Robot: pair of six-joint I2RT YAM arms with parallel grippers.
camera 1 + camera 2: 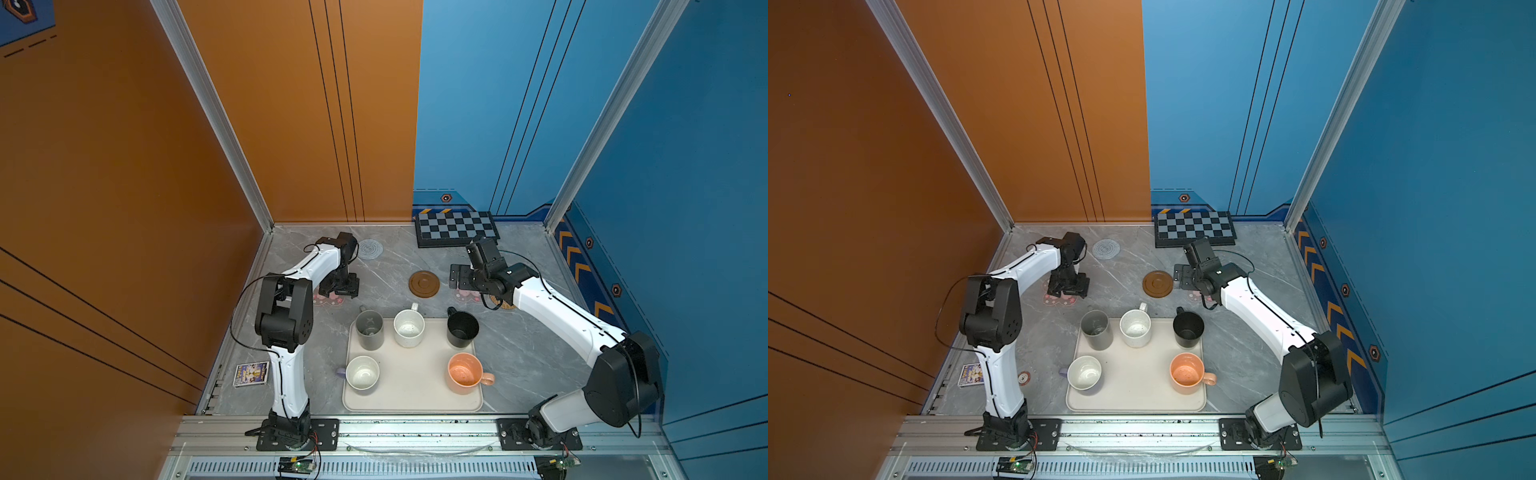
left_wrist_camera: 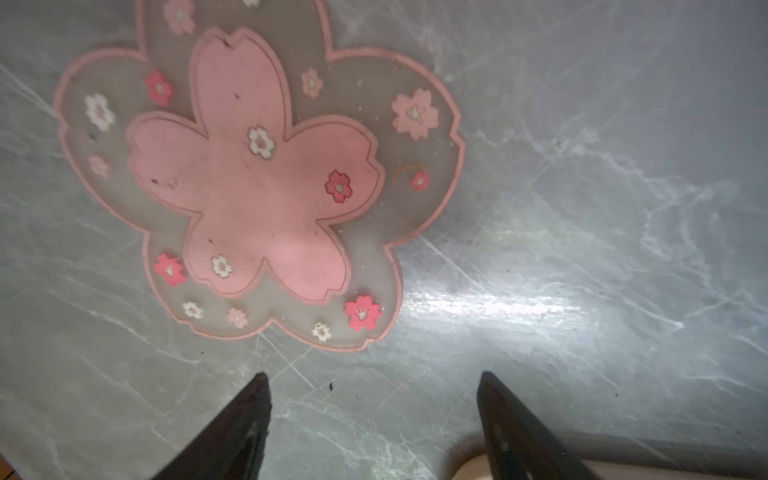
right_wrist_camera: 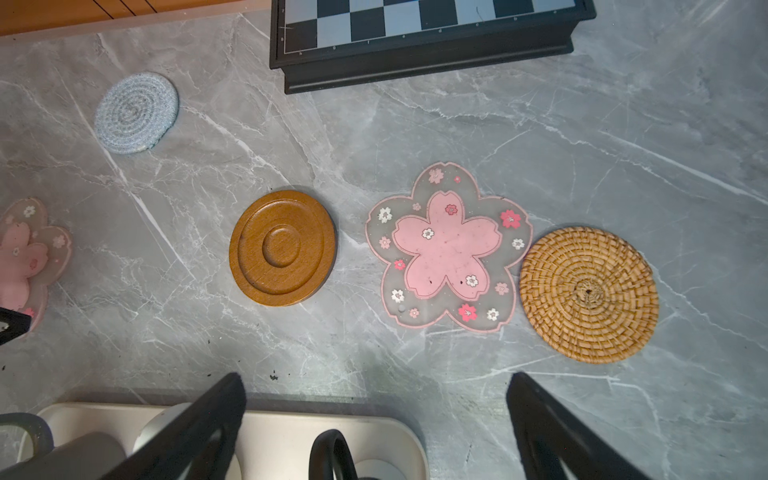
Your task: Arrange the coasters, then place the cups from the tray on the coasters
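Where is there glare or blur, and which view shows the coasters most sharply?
Left wrist view: a white glare patch lies on the marble table beside the pink flower coaster, which looks soft. Right wrist view: the rattan coaster and brown ringed coaster are sharp; the black cup's handle is blurred. Both top views: even light.

The scene is brightly and evenly lit. White glare is seen on the marble tabletop (image 2: 490,307) in the left wrist view, where the edges are blurred.
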